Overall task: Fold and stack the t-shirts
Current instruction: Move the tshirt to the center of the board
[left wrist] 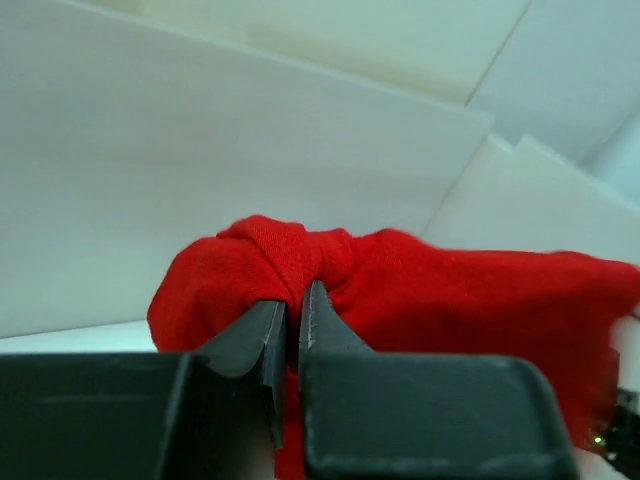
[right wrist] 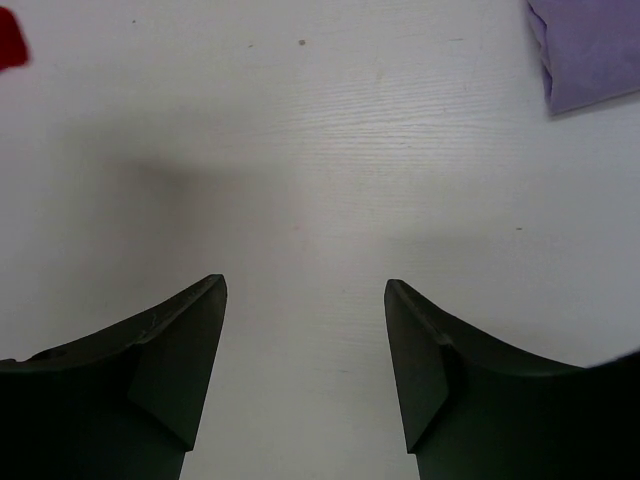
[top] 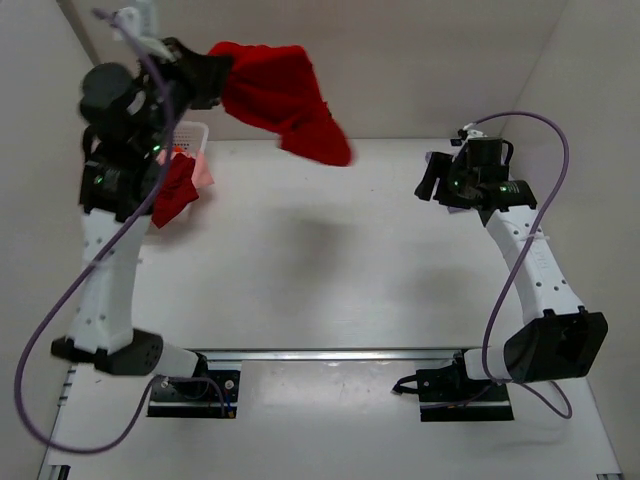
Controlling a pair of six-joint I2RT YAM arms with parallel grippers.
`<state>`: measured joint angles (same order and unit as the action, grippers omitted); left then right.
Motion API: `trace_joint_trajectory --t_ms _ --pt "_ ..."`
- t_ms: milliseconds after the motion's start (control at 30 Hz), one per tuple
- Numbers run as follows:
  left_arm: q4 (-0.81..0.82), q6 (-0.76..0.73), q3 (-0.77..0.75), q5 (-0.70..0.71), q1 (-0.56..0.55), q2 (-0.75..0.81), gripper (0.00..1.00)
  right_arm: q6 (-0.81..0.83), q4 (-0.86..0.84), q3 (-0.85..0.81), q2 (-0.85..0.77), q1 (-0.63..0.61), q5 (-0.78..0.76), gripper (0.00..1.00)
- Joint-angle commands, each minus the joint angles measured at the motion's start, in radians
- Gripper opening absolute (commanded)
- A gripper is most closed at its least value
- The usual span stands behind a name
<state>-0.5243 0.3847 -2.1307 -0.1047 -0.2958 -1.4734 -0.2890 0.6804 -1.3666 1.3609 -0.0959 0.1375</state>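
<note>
My left gripper [top: 222, 72] is raised high at the back left and shut on a bright red t-shirt [top: 285, 98], which hangs bunched in the air over the table. In the left wrist view the fingers [left wrist: 268, 330] pinch a fold of the red cloth [left wrist: 440, 290]. A dark red shirt [top: 175, 192] hangs out of a white basket [top: 193, 133] at the left, with pink cloth [top: 205, 170] beside it. My right gripper [right wrist: 305, 290] is open and empty above the bare table at the right. A pale lavender shirt [right wrist: 590, 50] lies at the top right of the right wrist view.
White walls close in the table on the left, back and right. The arm bases [top: 320, 385] are bolted to a rail at the near edge. A small patch of red cloth [right wrist: 10, 40] shows at the top left of the right wrist view.
</note>
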Motion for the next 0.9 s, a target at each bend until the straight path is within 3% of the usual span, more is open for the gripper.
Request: trace_joint_trajectory --t_ms 0,100,200,400,433,467,567,633,767,867 --pt "0.081 0.079 0.159 -0.093 0.049 0.09 0.0 -0.01 -0.057 0.044 -0.065 0.013 0.013 0.63" --pt "0.072 0.075 0.288 -0.098 0.038 0.119 0.0 -0.018 -0.071 0.057 -0.086 0.024 0.027 0.62" --pt "0.113 0.074 0.509 -0.101 0.011 0.13 0.0 -0.015 -0.073 0.064 -0.094 0.022 0.027 0.62" --pt "0.093 0.056 0.783 -0.114 -0.011 -0.029 0.0 -0.013 -0.059 0.077 -0.089 0.042 0.008 0.63" --pt "0.084 0.065 0.804 -0.15 0.001 -0.081 0.1 -0.015 -0.036 0.069 -0.076 0.048 0.001 0.64" --pt "0.09 0.069 0.843 -0.171 0.024 -0.105 0.3 -0.009 -0.03 0.07 -0.072 0.053 -0.009 0.66" --pt "0.131 0.108 0.948 -0.28 0.075 -0.183 0.39 -0.007 0.014 0.057 -0.033 0.058 -0.061 0.76" --pt "0.155 0.105 1.001 -0.265 0.087 -0.192 0.49 -0.009 0.024 0.057 -0.01 0.047 -0.071 0.96" --pt "0.123 0.088 0.994 -0.17 0.061 -0.17 0.58 -0.027 0.013 0.075 0.033 0.01 -0.085 0.99" --pt "0.089 0.08 0.993 -0.07 0.057 -0.15 0.6 -0.041 -0.022 0.119 0.055 -0.056 -0.091 0.88"
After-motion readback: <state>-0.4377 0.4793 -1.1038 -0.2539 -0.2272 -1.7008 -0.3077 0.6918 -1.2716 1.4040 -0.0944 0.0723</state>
